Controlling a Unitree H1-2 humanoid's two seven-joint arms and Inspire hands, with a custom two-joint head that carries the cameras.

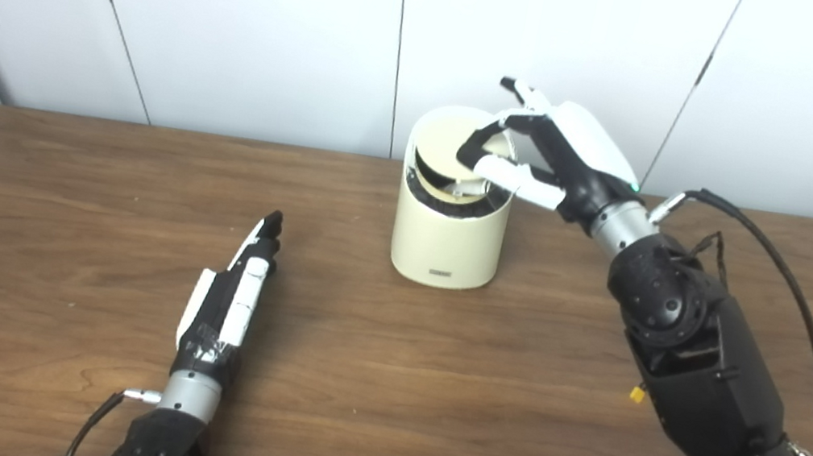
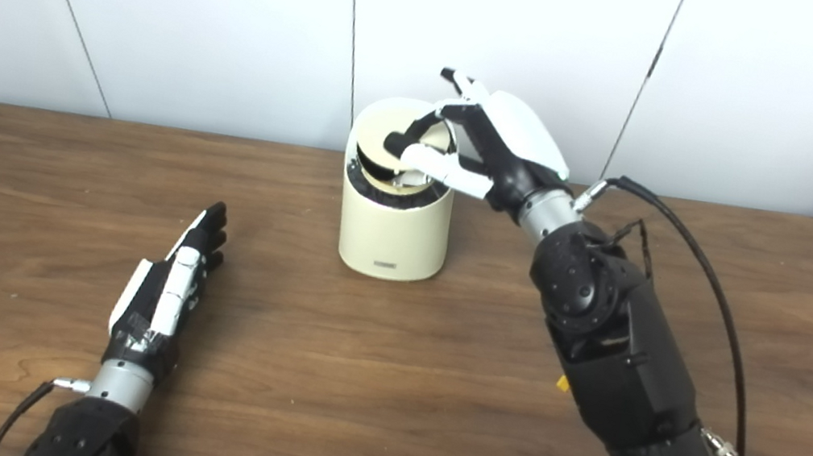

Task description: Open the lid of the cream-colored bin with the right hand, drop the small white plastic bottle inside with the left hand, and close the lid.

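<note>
Cream bin (image 1: 445, 242) is standing mid-table; the right hand (image 1: 549, 153) is pinching its tilted lid (image 1: 460, 147), while the left hand (image 1: 232, 298) is lying flat, fingers straight, empty.

From my console I see the right hand (image 1: 549, 153) with a glossy white shell over its back, black fingers (image 1: 479, 142) and white segment covers; a small green light glows at the wrist end of that shell. Just behind the hand sits a silver metal cuff (image 1: 619, 225), then a bulky matte-black forearm (image 1: 710, 374) with a round, screw-dotted joint. A black cable (image 1: 802, 307) loops from the cuff along the forearm, beside a tiny yellow tag (image 1: 638, 395). The left hand (image 2: 168, 288) matches: black fingers, white panels, silver cuff (image 2: 122, 384), thin black cable (image 2: 18, 415).
</note>
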